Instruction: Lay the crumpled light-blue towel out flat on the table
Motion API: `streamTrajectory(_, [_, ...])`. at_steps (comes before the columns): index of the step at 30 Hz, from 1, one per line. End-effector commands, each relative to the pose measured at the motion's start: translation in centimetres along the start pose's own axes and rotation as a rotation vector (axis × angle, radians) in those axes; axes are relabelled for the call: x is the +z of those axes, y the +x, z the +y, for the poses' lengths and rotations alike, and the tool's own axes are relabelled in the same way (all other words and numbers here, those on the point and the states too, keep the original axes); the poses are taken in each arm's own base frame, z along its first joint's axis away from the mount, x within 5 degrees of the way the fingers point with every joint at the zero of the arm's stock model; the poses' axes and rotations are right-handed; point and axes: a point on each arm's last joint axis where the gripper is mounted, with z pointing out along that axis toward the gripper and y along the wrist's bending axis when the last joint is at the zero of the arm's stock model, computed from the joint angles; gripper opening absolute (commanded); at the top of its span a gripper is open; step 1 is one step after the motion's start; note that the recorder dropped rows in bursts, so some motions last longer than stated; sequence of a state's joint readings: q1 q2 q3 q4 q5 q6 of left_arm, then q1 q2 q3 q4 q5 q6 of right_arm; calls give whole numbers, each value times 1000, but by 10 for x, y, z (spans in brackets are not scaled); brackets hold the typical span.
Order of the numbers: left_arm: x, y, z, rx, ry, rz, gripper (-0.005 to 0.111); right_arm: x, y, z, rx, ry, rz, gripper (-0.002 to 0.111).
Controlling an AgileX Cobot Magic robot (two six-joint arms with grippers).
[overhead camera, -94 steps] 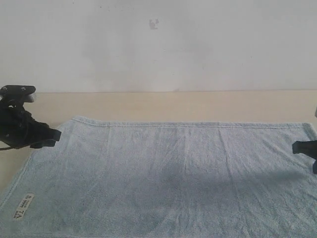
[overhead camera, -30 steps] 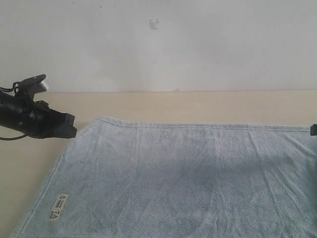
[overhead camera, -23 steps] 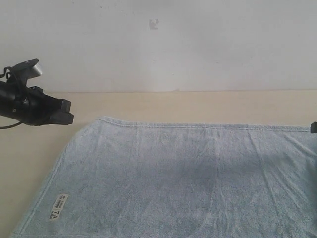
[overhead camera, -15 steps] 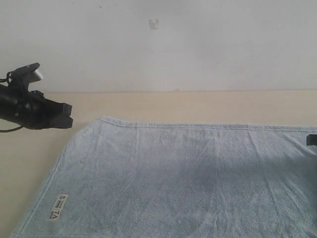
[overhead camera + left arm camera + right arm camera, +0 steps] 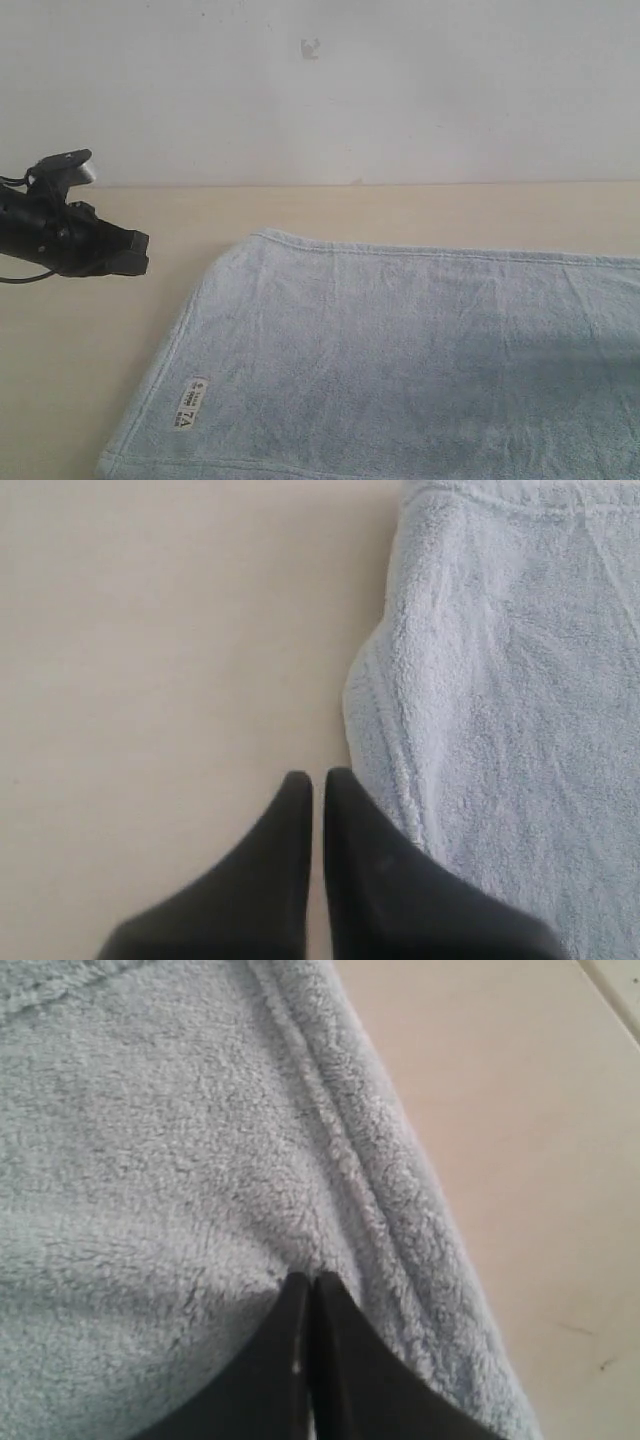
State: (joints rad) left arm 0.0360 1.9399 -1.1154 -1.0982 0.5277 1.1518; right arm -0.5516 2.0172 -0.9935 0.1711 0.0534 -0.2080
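towel [image 5: 420,360] flat, covering the table [image 5: 90,330] from centre to 4 o'clock | label [image 5: 190,403] at its 8 o'clock corner | left gripper [image 5: 135,252] jaws closed, empty, over bare table at towel's 10 o'clock | right gripper [image 5: 308,1280] jaws closed, tips on towel beside hem, grip unclear

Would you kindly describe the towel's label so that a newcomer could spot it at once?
On the beige table lies a flat pale-blue towel. Near its front left corner in the exterior view sits the label: a small white printed patch, the only mark on plain blue pile.
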Motion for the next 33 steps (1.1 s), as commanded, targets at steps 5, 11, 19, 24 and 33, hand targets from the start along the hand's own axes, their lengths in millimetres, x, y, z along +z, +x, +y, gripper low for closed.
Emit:
streamTrajectory(5, [15,-1,-19,-40,154,-35,48,-35,-17,58,-82,-93,-95,0])
streamTrajectory(11, [43,-4,-16,-54,220,-24,60,-72,-18,112,-136,-201,-118,0])
streamTrajectory(19, [67,7,-5,-61,221,34,54,-95,4,183,-338,-332,-111,0])
streamTrajectory(24, [71,3,-6,-81,257,37,35,-106,18,213,-470,-388,-137,0])
streamTrajectory(33, [49,-22,-31,68,452,30,4,-110,22,223,-501,-407,-148,0])
